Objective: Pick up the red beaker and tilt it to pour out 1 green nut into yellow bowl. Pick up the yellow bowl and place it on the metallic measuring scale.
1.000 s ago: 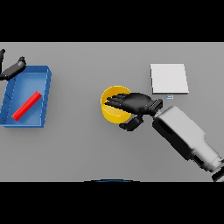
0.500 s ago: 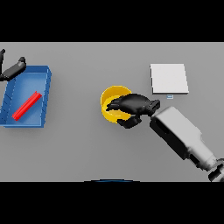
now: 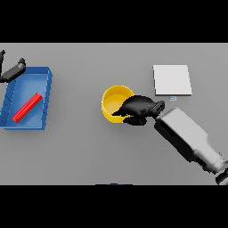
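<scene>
The yellow bowl (image 3: 115, 99) stands near the middle of the grey table. My right hand (image 3: 136, 108) lies over its right rim, fingers curled on the rim and reaching inside the bowl. The bowl's right side is hidden under the hand. The metallic measuring scale (image 3: 172, 79) is a flat light square at the back right, apart from the bowl. The red beaker (image 3: 27, 107) lies on its side in the blue tray (image 3: 46, 96) at the left. My left hand (image 3: 14, 71) shows at the far left edge, behind the tray. No green nut can be seen.
The blue tray fills the left side of the table. My right forearm (image 3: 187, 138) slants across the lower right.
My right hand has barely moved, and its fingers have closed on the right rim. The bowl has shifted slightly; the beaker and left hand stay put.
</scene>
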Motion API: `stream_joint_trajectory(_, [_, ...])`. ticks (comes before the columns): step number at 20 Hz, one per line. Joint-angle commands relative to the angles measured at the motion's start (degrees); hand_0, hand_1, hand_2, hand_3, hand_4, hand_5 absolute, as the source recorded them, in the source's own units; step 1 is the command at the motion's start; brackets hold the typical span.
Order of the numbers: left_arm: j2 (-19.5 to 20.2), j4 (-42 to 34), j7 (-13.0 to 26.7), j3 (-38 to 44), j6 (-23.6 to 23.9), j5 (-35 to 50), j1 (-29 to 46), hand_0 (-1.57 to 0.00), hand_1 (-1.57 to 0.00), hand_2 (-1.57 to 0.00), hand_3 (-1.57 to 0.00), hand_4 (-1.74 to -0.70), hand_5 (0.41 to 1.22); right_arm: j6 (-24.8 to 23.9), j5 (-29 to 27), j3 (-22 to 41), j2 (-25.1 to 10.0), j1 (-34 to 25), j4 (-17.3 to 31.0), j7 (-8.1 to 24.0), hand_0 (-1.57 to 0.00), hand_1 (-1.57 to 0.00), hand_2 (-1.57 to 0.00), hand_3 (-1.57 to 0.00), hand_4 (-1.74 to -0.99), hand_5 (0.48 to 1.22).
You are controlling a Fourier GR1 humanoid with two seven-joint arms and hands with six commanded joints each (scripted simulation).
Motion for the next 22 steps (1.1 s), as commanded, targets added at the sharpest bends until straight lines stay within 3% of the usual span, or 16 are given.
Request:
stream_joint_trajectory(1, [-0.2,-0.6,0.2,-0.1,0.4,-0.2,-0.3,0.0,0.0,0.0,0.0,-0.79,0.73,0.7,-0.4,-0.3,0.0,-0.1,-0.5,1.0,-1.41,-1.37,-1.37,-1.13,-1.673,1.191])
stream_joint_trajectory(6, [0.1,-0.3,0.0,0.0,0.6,-0.3,0.0,0.0,0.0,0.0,0.0,-0.78,0.727,2.6,-2.7,-1.8,-2.3,-1.0,-3.7,2.0,-1.52,-1.51,-1.5,-1.35,-1.711,1.211])
stream_joint_trajectory(11, [0.3,-0.1,-1.1,0.5,0.4,0.1,0.2,0.0,0.0,0.0,0.0,-0.79,0.737,6.0,-5.1,-3.7,-5.5,-1.6,-8.7,5.1,-1.55,-1.55,-1.55,-1.3,-1.721,1.218])
stream_joint_trajectory(14, [0.4,1.0,-2.1,1.1,-0.7,0.6,-0.4,0.0,0.0,0.0,0.0,-0.8,0.737,7.0,-6.0,-4.2,-6.9,-1.8,-9.8,6.2,-1.56,-1.55,-1.56,-1.35,-1.724,1.218])
stream_joint_trajectory(17, [0.9,0.2,-1.8,1.0,-0.6,0.4,-0.3,0.0,0.0,0.0,0.0,-0.8,0.747,6.1,-6.5,-6.0,-9.5,-2.2,-9.6,5.9,-1.57,-1.56,-1.56,-1.27,-1.723,1.219])
stream_joint_trajectory(18, [0.7,0.5,-1.5,1.0,-0.5,0.5,-0.1,0.0,0.0,0.0,0.0,-0.79,0.748,5.3,-6.0,-6.3,-10.1,-2.9,-9.3,6.7,-1.47,-1.53,-1.57,-1.28,-1.723,1.22])
stream_joint_trajectory(21, [1.2,0.2,-1.2,0.8,-0.7,0.0,-0.5,0.0,0.0,0.0,0.0,-0.79,0.754,4.2,-5.9,-7.6,-11.2,-4.2,-7.0,8.5,-1.52,-1.55,-1.57,-1.34,-1.724,1.22])
stream_joint_trajectory(22, [0.7,0.7,-1.2,0.8,-0.7,0.1,-0.7,0.0,0.0,0.0,0.0,-0.79,0.754,3.2,-5.4,-7.5,-12.1,-4.6,-5.9,7.5,-1.53,-1.56,-1.57,-1.38,-1.725,1.22])
